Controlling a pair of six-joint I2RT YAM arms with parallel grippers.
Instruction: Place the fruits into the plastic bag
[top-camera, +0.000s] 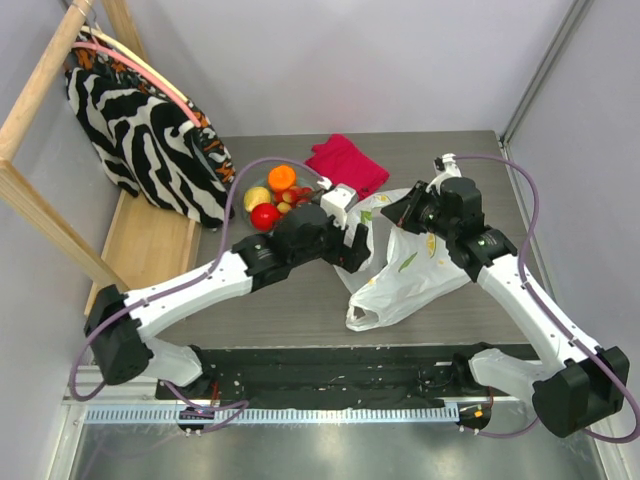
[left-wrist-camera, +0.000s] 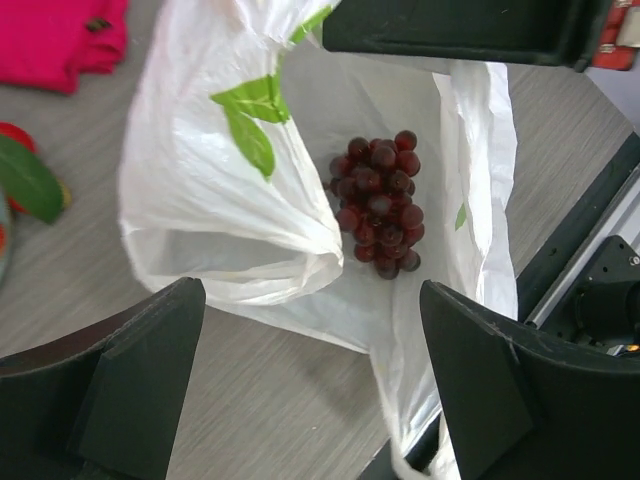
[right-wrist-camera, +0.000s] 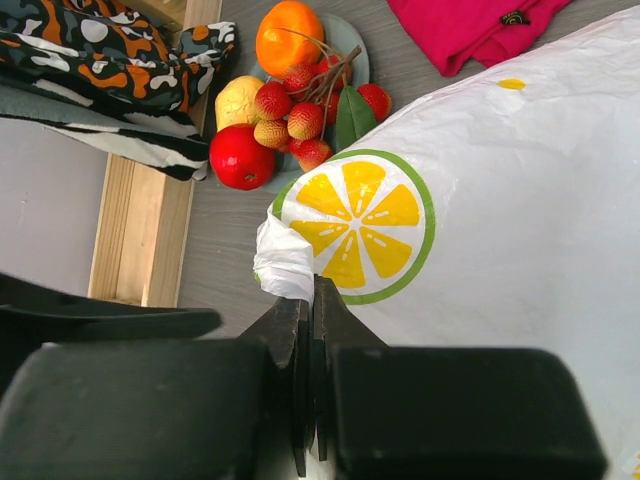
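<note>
The white plastic bag (top-camera: 408, 270) with lemon prints lies mid-table, its mouth held up. The dark purple grape bunch (left-wrist-camera: 380, 203) lies inside the bag (left-wrist-camera: 220, 200). My left gripper (top-camera: 354, 248) is open and empty just above the bag's mouth, fingers (left-wrist-camera: 130, 380) wide apart. My right gripper (top-camera: 412, 207) is shut on the bag's rim (right-wrist-camera: 285, 262), holding it up. On the grey-green plate (top-camera: 250, 212) are the red apple (top-camera: 265, 216), yellow fruit (top-camera: 257, 197), orange (top-camera: 281, 178) and the cluster of small red-yellow fruits (right-wrist-camera: 295, 115).
A crimson cloth (top-camera: 347, 165) lies at the back of the table beside the plate. Zebra-striped clothing hangs from a wooden rack (top-camera: 40, 215) at the left. Grey walls enclose the table.
</note>
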